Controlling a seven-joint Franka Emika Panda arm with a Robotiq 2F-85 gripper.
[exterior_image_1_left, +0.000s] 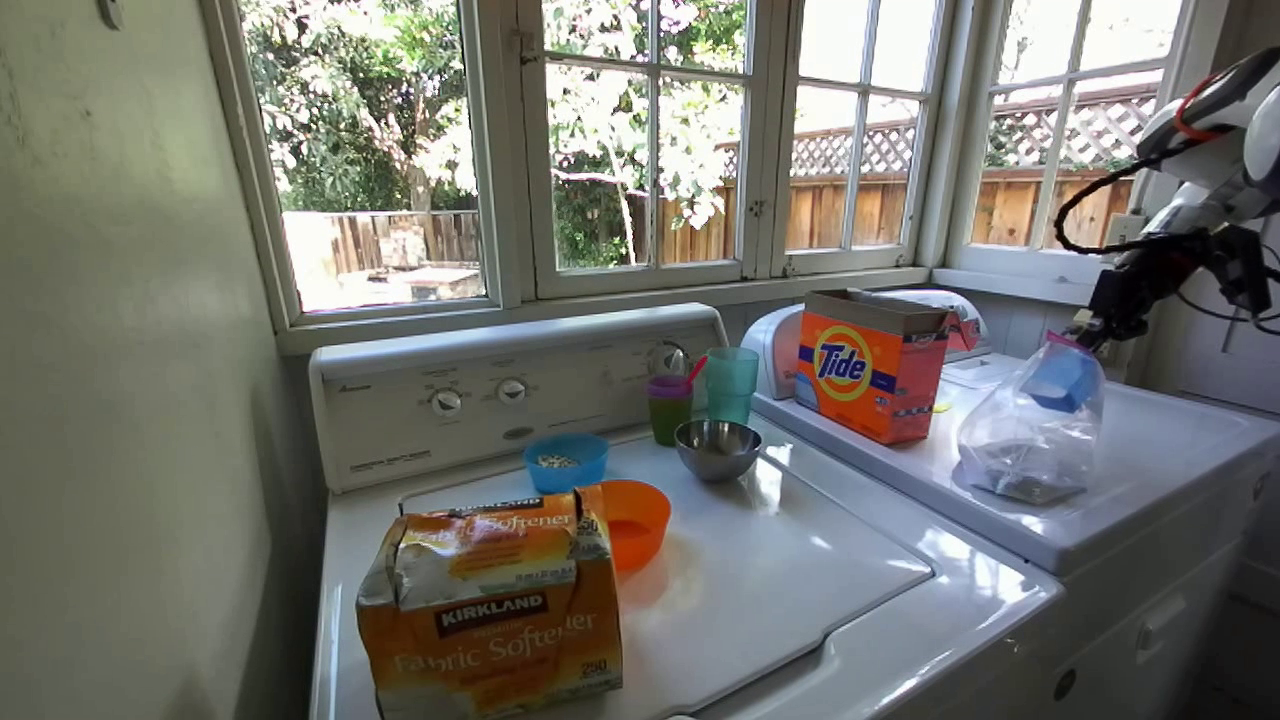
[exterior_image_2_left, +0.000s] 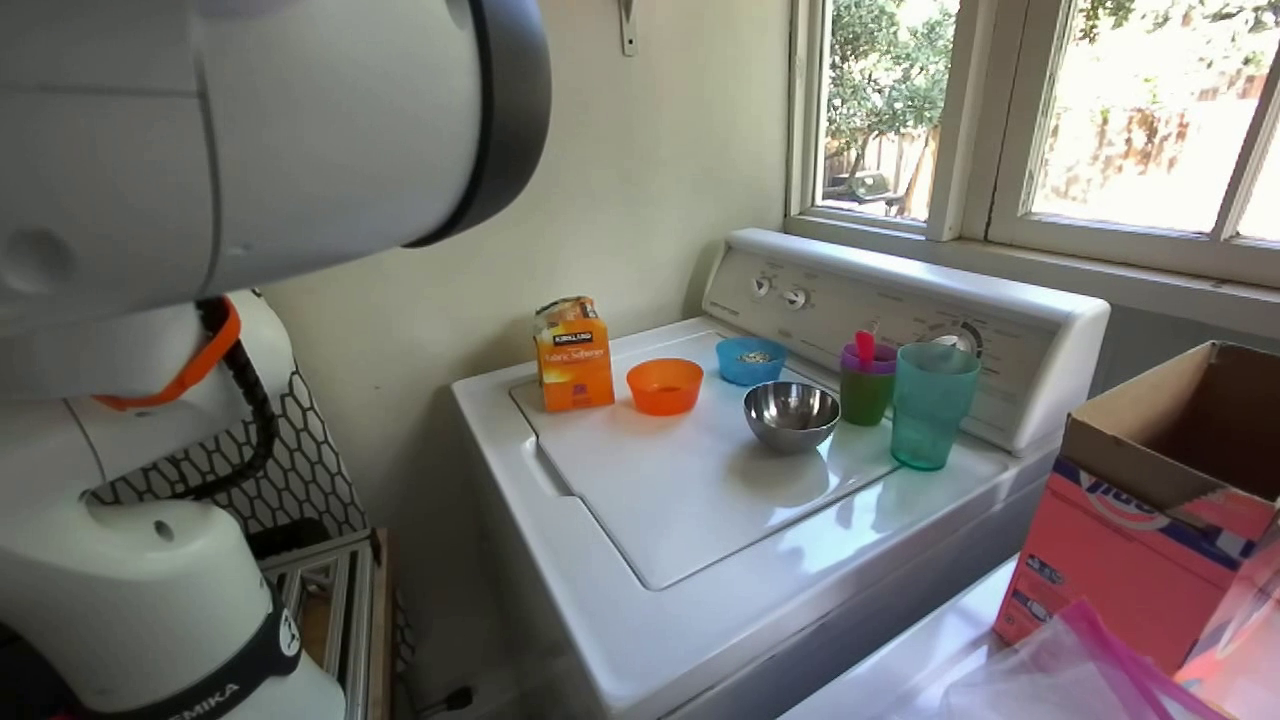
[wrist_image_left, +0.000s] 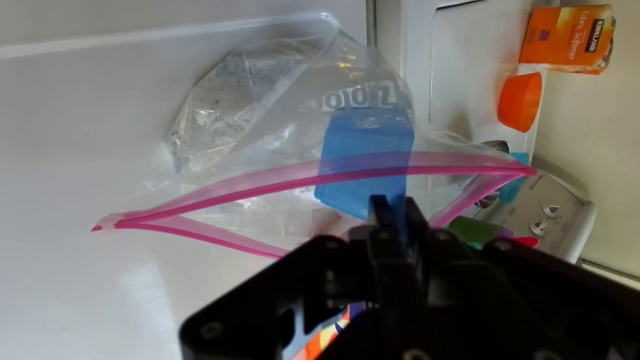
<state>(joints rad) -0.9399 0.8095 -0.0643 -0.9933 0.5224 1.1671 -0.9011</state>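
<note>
- A glossy white top-lidded washing machine (exterior_image_2_left: 700, 520) stands below white-framed windows (exterior_image_1_left: 772, 160), beside a second glossy white appliance (exterior_image_1_left: 1150, 430).
- On the second appliance stands an orange cardboard Tide box (exterior_image_1_left: 865, 375), its top open.
- Near the Tide box, a clear plastic zip bag (exterior_image_1_left: 1020, 440) with a pink seal rests, mouth parted, speckled pale powder (wrist_image_left: 225, 100) in its lower part.
- An orange cardboard Kirkland fabric softener box (exterior_image_2_left: 573, 362) stands on the washing machine.
- A black robotic gripper (wrist_image_left: 397, 205) is poised at the bag's mouth, its fingers drawn almost together around the slim handle of a blue plastic scoop (wrist_image_left: 357, 192).
- A tall translucent teal plastic cup (exterior_image_2_left: 930, 410) is beside a green plastic cup (exterior_image_2_left: 866, 395) with a purple upper band.
- Nearby are a round orange plastic bowl (exterior_image_2_left: 665, 390), a shiny round metal bowl (exterior_image_1_left: 718, 450) and a round blue plastic bowl (exterior_image_2_left: 750, 372) holding small pale pieces (exterior_image_1_left: 557, 461).
- The scoop hangs inside the bag's opening, above the powder.
- A slim red utensil (exterior_image_2_left: 865, 347) leans in the green cup.
</note>
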